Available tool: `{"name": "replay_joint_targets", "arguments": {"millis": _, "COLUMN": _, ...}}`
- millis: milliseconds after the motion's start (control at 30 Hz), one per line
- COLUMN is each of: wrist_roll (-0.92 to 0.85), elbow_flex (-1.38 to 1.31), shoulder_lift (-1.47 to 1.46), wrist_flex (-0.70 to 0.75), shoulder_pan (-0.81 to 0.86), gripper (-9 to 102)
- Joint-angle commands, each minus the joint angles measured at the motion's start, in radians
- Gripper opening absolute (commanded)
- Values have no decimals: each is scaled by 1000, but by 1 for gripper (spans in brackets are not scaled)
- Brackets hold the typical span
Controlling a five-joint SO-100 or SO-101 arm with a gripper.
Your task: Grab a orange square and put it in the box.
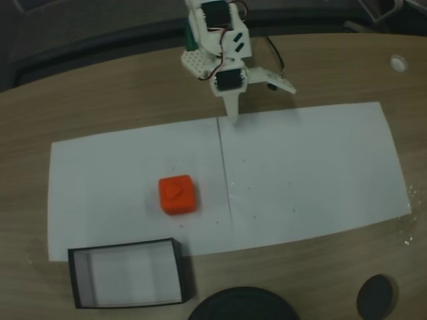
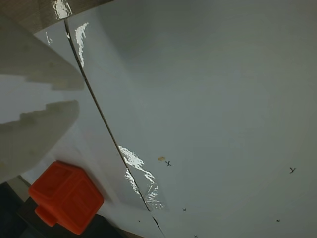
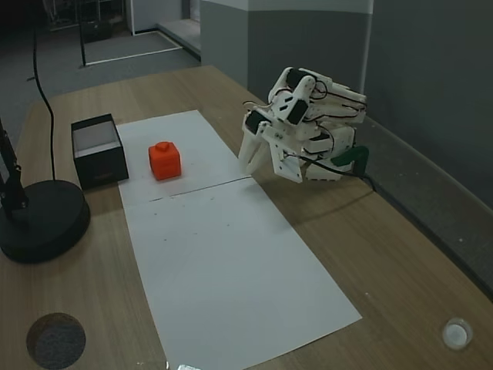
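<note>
I read no brand or label anywhere; the only marks are small pen crosses (image 2: 168, 163) scattered on the white paper (image 1: 300, 173) in the wrist view, and a raised knob on the top face of the orange square (image 1: 178, 195).

Going left to right in the fixed view from above: the box (image 1: 127, 273), black-walled with a pale floor, sits at the paper's near-left corner, close to the tabletop (image 1: 100, 100) front edge. The orange square lies on the left sheet, just up and right of the box and apart from it. A dark seam (image 1: 224, 173) joins the two sheets down the middle. At the seam's far end, by the paper's back edge, my fingers (image 1: 250, 93) hang spread apart, empty, well away from the square. Two round black discs (image 1: 377, 297) rest along the front edge to the right.

The tabletop is pale wood grain, curved at the back. Beyond it are grey floor and grey wall panels.
</note>
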Motion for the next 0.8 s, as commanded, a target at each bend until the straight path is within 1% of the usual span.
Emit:
{"name": "replay_joint_targets", "arguments": {"millis": 0, "wrist_roll": 8, "elbow_flex": -57, "shoulder_lift": 21, "wrist_flex": 14, "shoulder_pan": 6, "gripper": 0}}
{"name": "replay_joint_targets", "arguments": {"millis": 600, "wrist_roll": 6, "elbow_flex": -52, "shoulder_lift": 23, "wrist_flex": 0, "shoulder_pan": -8, "gripper": 0}}
{"name": "replay_joint_targets", "arguments": {"millis": 667, "wrist_roll": 2, "elbow_flex": -41, "shoulder_lift": 23, "wrist_flex": -51, "shoulder_pan": -80, "gripper": 0}}
{"name": "replay_joint_targets", "arguments": {"millis": 767, "wrist_roll": 0, "elbow_flex": -37, "shoulder_lift": 23, "wrist_flex": -63, "shoulder_pan": -170, "gripper": 0}}
